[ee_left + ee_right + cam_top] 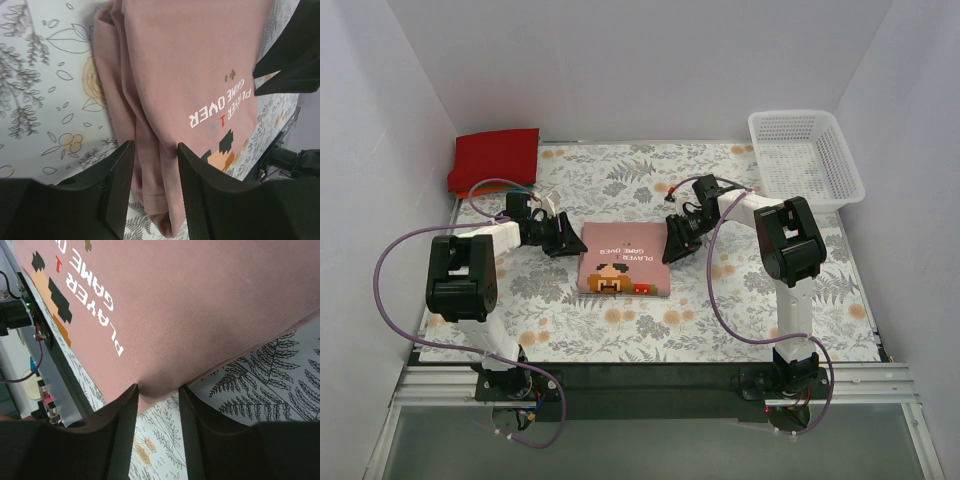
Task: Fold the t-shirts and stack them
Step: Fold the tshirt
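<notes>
Two robot arms flank a folded pink t-shirt point(623, 262) with a pixel-face print at the middle of the bench point(620, 335), which is covered by a floral cloth point(610, 175). The left claw point(563, 236) is narrowed onto the shirt's layered left edge, and the right claw point(676, 240) is nipped onto the opposite edge, where the fabric puckers at its tips. The folding looks done, so the step in hand appears to be the two-sided grasp that comes before stacking. The next move calls for both arms to rise together, keeping the rectangle taut enough that its layers do not spill. They then have to carry it to the far left corner and set it squarely on the folded red t-shirt point(495, 158), which lies well apart from the pink one. A white lattice basket point(807, 155) stands at the far right corner. How firmly either claw bites is hard to judge, since each wrist camera shows cloth between the fingers but not the contact beneath. Only a thin orange sliver shows under the red shirt, so the pile cannot be counted from here, and the pink shirt's inner folds are hidden.
</notes>
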Motion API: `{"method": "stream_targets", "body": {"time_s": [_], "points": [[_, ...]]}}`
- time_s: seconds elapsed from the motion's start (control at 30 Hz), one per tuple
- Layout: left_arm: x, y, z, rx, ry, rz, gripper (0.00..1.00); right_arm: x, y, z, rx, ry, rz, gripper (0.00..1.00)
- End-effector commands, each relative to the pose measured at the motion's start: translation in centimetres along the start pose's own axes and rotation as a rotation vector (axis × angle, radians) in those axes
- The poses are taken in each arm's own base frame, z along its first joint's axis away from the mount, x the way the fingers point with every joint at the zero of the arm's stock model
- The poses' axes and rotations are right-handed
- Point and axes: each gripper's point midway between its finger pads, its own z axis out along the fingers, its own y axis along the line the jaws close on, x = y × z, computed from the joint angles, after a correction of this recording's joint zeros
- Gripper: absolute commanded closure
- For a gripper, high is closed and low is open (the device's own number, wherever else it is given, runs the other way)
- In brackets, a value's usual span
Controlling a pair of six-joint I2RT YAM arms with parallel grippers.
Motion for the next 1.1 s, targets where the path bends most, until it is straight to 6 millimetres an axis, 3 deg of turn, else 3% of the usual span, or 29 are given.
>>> {"method": "stream_targets", "body": {"time_s": [0.0, 0.33, 0.47, 0.63, 0.8, 0.97, 1.07], "points": [[-0.4, -1.8, 0.6, 0.05, 0.011, 0.03, 0.62, -1.0, -0.3, 0.2, -0.006, -0.019, -0.002, 0.57], [-0.6, -2.0, 0.7, 0.042, -0.008, 0.039, 0.83, -0.3, -2.1, 1.0, 0.035, 0.008, 0.03, 0.79], [-0.8, -1.3, 0.3, -0.015, -0.021, 0.047, 1.0, 0.0, -3.2, 1.2, 0.08, 0.019, 0.036, 0.99], [-1.7, -0.6, -1.0, -0.088, -0.047, 0.116, 1.0, 1.0, -4.9, 1.5, 0.145, 0.046, 0.053, 0.99], [-1.8, 2.1, -1.6, -0.212, -0.066, 0.149, 1.0, 1.4, -6.0, 1.3, 0.206, 0.054, 0.054, 0.99], [-0.1, 5.3, 0.4, -0.256, 0.022, 0.107, 1.0, 1.7, -6.5, 1.3, 0.237, 0.065, 0.056, 0.99], [0.2, 6.3, 1.3, -0.259, 0.047, 0.085, 1.0, 1.6, -6.6, 1.2, 0.242, 0.065, 0.051, 0.99]]}}
